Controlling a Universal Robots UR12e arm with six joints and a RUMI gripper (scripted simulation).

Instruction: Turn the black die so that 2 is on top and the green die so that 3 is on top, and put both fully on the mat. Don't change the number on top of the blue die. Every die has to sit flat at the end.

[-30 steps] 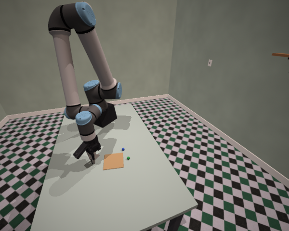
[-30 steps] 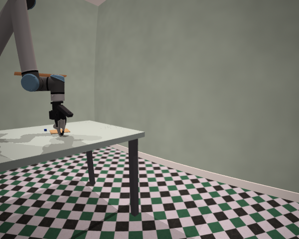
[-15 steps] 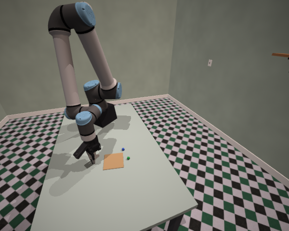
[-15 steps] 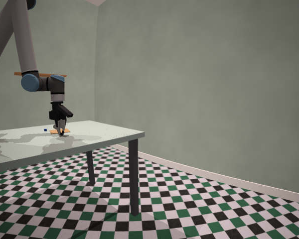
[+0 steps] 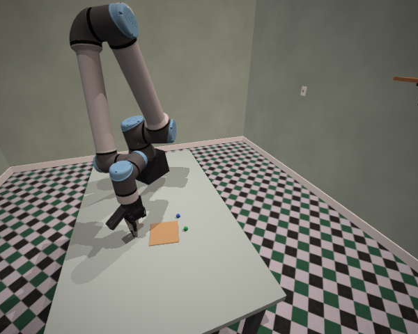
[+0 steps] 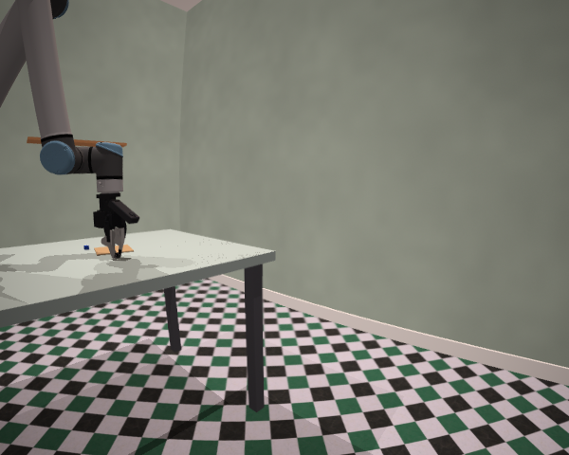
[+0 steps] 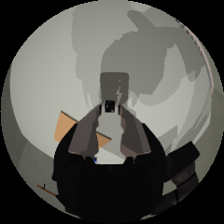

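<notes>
Black-die pickup underway: gripper (image 5: 134, 234) (image 6: 117, 255) (image 7: 109, 105), fingers slightly apart, straddled black die (image 7: 109, 106) between mat (image 5: 164, 233) (image 6: 128, 248) (image 7: 66, 128) and table's (image 5: 166, 280) (image 6: 196, 249) (image 7: 42, 84) long edge; next, likely squeeze squarely.

Green die (image 5: 185, 228) (off the mat (image 5: 164, 233))
</notes>
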